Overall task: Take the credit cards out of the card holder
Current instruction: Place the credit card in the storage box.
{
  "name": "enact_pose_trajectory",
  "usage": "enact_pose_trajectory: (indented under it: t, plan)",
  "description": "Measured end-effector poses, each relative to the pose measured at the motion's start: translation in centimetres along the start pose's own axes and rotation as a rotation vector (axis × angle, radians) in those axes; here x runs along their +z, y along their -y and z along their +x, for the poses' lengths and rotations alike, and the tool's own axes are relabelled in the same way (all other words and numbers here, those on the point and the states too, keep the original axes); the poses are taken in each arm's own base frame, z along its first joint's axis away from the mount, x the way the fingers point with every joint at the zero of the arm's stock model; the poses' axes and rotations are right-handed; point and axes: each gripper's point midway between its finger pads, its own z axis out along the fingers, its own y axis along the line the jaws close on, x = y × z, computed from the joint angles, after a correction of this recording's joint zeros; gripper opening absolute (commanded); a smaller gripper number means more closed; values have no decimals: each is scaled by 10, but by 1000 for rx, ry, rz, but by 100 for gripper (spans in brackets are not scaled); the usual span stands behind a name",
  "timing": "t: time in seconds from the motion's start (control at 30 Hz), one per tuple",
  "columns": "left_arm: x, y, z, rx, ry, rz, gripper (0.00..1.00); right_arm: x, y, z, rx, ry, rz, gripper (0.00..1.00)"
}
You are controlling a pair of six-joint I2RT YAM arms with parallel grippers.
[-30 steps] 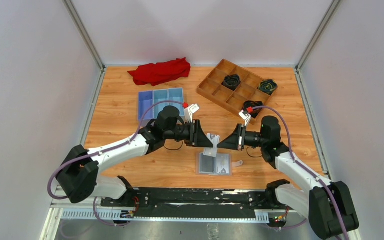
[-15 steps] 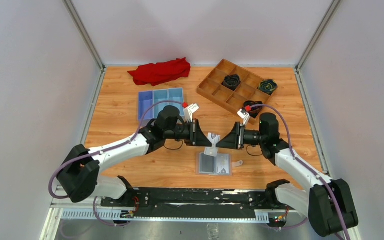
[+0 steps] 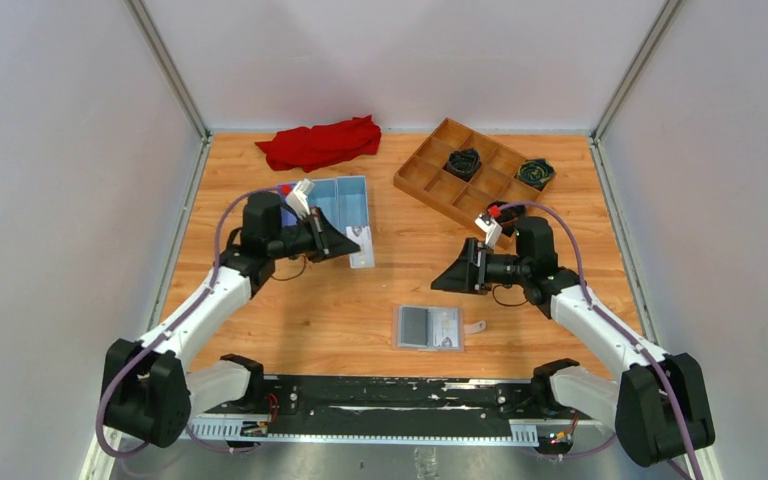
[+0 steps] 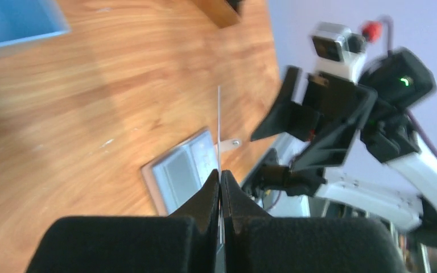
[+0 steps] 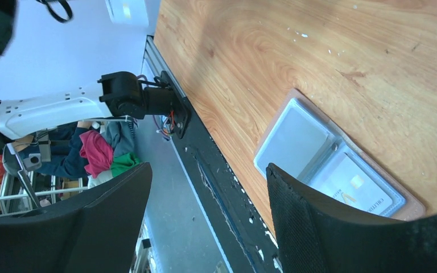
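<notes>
**Left to right:** The left gripper (image 3: 352,243) hangs at the near right corner of the blue tray (image 3: 345,200), its jaws clamped on one end of a pale card (image 3: 361,250). From the wrist view the card is a thin line running straight out past the fingertips. From above, its long axis appears to run front to back across the surface (image 3: 260,320).

The step looks like setting this card down. It goes best if the pinch holds until the card is low and level, since a thin card let go on edge may flutter or skid.

At centre, near the front edge, the card holder (image 3: 428,327) lies open and face up, its long axis left to right, with neither arm touching it. Another card (image 5: 357,190) shows in its right panel.

To the right, just beyond the holder, the right gripper (image 3: 440,280) hovers empty, jaws wide apart, pointing left.
</notes>
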Motion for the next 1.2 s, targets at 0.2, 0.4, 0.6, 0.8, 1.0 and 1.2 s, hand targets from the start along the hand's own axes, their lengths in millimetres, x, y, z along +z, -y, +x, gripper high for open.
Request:
enact_pose_trajectory:
  t: [0.2, 0.4, 0.6, 0.8, 1.0, 1.2]
  plan:
    - [-36, -20, -46, 94, 56, -284, 0, -2, 9, 7, 11, -21, 38, 77]
    - [-70, -30, -74, 192, 97, -505, 0, -3, 15, 12, 19, -36, 59, 76]
    - [-102, -70, -75, 202, 69, -786, 0, -4, 17, 15, 19, -45, 74, 76]
    - [-114, -80, -94, 253, 50, -902, 0, -5, 19, 18, 30, -55, 84, 76]
    - [-104, -99, -129, 282, -13, -889, 0, -5, 20, 19, 35, -56, 90, 76]
    - [-88, -136, -145, 232, -98, -854, 0, -7, 17, 18, 23, -48, 85, 76]
